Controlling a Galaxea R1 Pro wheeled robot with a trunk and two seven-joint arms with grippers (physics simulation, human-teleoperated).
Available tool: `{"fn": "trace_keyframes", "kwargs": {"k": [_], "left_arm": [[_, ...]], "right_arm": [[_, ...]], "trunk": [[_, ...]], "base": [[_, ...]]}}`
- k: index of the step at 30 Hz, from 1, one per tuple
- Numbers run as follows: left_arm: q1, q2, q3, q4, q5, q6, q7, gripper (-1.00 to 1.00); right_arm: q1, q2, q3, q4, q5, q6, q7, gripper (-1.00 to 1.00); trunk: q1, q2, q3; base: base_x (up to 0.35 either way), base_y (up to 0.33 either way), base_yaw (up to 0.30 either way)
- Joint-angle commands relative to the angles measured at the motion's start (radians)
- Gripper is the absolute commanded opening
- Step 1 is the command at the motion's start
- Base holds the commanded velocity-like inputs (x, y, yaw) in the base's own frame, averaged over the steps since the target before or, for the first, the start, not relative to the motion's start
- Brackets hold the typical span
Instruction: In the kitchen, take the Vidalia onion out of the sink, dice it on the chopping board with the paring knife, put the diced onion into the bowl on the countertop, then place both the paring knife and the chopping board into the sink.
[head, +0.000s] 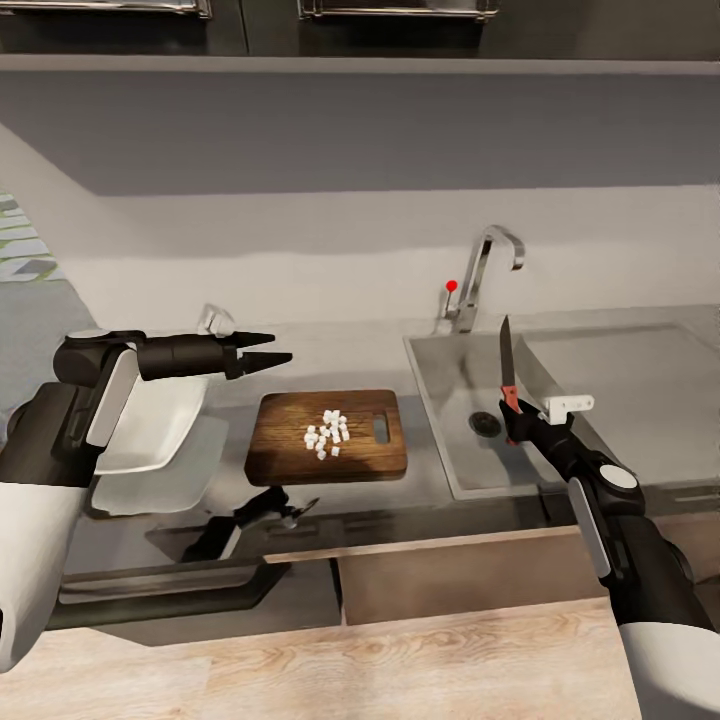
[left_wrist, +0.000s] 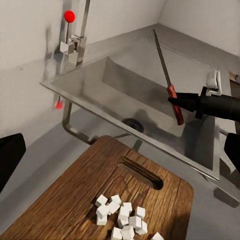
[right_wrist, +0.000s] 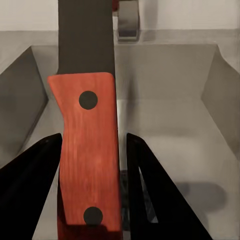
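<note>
White bowl (head: 150, 430) sits partly hidden behind the left arm, whose jaws (head: 268, 350) hover parted and empty above the grey tabletop (head: 330, 350). Diced onion (head: 327, 433) lies on the chopping board (head: 290, 440) mid-tabletop. Right jaws (head: 515, 415) grasp the paring knife (head: 507, 370) upright over the sink (head: 450, 370).

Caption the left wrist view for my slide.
Diced onion on chopping board; right claw holds paring knife above sink.

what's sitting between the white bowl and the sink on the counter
In the head view, the chopping board lies between the bowl and the sink, with diced onion piled on it.
</note>
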Motion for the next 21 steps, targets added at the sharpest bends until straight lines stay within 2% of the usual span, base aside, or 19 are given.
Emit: {"fn": "trace_keyframes", "kwargs": {"k": [1, 6, 11, 16, 17, 21], "left_arm": [[-0.001, 0.001, -0.002, 0.000, 0.006, 0.006, 0.001, 1.00], [-0.001, 0.001, -0.002, 0.000, 0.006, 0.006, 0.001, 1.00], [-0.001, 0.001, -0.002, -0.007, 0.006, 0.006, 0.001, 1.00], [-0.001, 0.001, -0.004, -0.091, 0.006, 0.015, 0.001, 1.00], [-0.001, 0.001, -0.022, -0.117, 0.006, 0.031, 0.001, 1.00], [-0.001, 0.002, -0.036, -0.133, 0.006, 0.039, -0.012, 1.00]], "right_arm": [[-0.001, 0.000, -0.001, -0.001, -0.007, 0.007, 0.004, -1.00], [-0.001, 0.000, -0.001, -0.001, -0.008, 0.007, 0.004, -1.00], [-0.001, 0.000, -0.001, -0.001, -0.008, 0.007, 0.004, -1.00], [-0.001, 0.000, -0.001, -0.001, -0.007, 0.006, 0.004, -1.00], [-0.001, 0.000, -0.001, -0.001, -0.007, 0.006, 0.004, -1.00], [-0.001, 0.000, -0.001, -0.001, -0.007, 0.006, 0.004, -1.00]], "trunk": [[0.000, -0.001, -0.001], [0.000, -0.001, -0.001], [0.000, -0.001, -0.001], [0.000, -0.001, -0.001], [0.000, -0.001, -0.001], [0.000, -0.001, -0.001]], "base": [[0.005, 0.000, -0.012], [0.093, 0.000, -0.004], [0.269, 0.000, 0.000], [0.086, 0.000, 0.000], [0.012, 0.000, 0.000], [0.005, 0.000, 0.000]]}}
